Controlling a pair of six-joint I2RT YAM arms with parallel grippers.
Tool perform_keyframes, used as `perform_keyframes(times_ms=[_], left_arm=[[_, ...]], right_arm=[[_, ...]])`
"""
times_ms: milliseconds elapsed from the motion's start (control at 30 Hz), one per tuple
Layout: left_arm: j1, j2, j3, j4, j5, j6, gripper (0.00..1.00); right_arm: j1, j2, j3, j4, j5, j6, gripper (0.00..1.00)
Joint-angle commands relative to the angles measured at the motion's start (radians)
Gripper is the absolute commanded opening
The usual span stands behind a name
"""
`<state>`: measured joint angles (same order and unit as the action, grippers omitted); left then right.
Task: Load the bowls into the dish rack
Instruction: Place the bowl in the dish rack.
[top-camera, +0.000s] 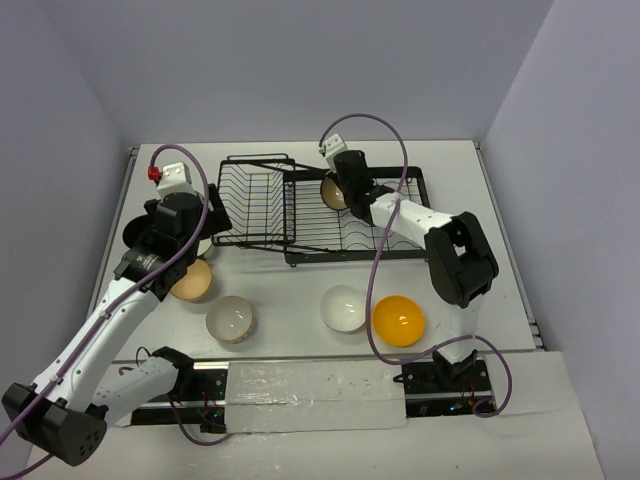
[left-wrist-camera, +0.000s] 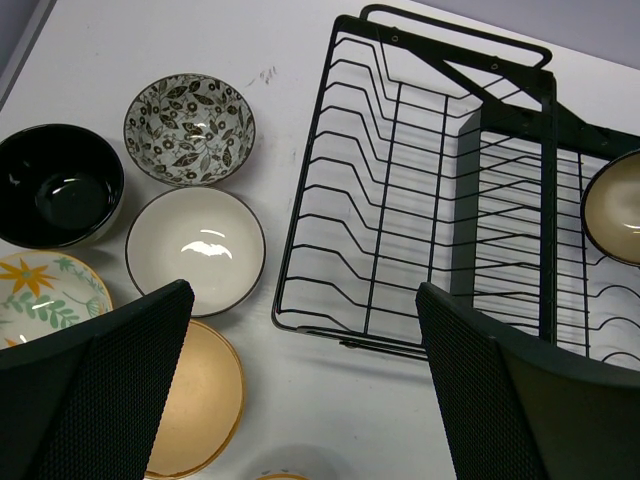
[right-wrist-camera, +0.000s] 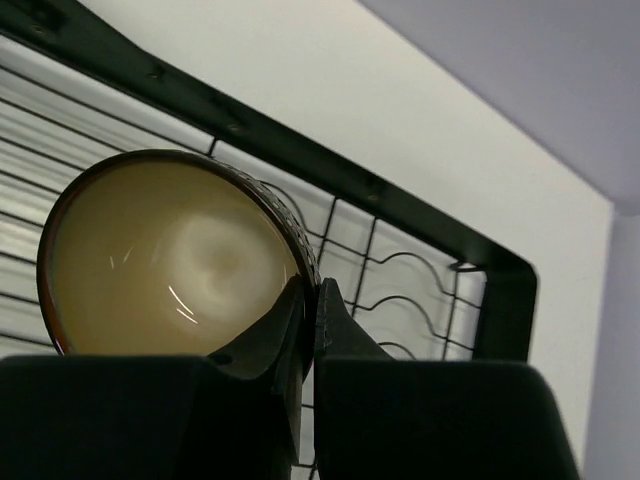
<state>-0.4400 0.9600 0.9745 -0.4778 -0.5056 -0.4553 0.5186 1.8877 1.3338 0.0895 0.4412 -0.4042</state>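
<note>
The black wire dish rack (top-camera: 262, 205) stands at the table's middle back. My right gripper (top-camera: 336, 186) is shut on the rim of a brown bowl (top-camera: 332, 193) with a cream inside, held tilted over the rack's right section. The right wrist view shows the fingers (right-wrist-camera: 296, 312) pinching that rim (right-wrist-camera: 170, 250). My left gripper (top-camera: 200, 228) is open and empty, above the table left of the rack. Below it lie a tan bowl (left-wrist-camera: 200, 395), a white dark-rimmed bowl (left-wrist-camera: 196, 248), a leaf-patterned bowl (left-wrist-camera: 189, 128), a black bowl (left-wrist-camera: 58, 185) and a flower-painted bowl (left-wrist-camera: 40, 295).
On the table in front of the rack sit a greyish bowl (top-camera: 231, 319), a white bowl (top-camera: 343, 308) and an orange-yellow bowl (top-camera: 398, 320). The tan bowl (top-camera: 190, 280) lies by the left arm. Walls enclose the table on three sides.
</note>
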Motion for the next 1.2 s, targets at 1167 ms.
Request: perform_keyframes(times_ms=[1167], left_arm=[[-0.003, 0.062, 0.003, 0.015, -0.014, 0.030, 0.99]], right_arm=[[-0.230, 0.182, 0.317, -0.333, -0.437, 0.225, 0.05]])
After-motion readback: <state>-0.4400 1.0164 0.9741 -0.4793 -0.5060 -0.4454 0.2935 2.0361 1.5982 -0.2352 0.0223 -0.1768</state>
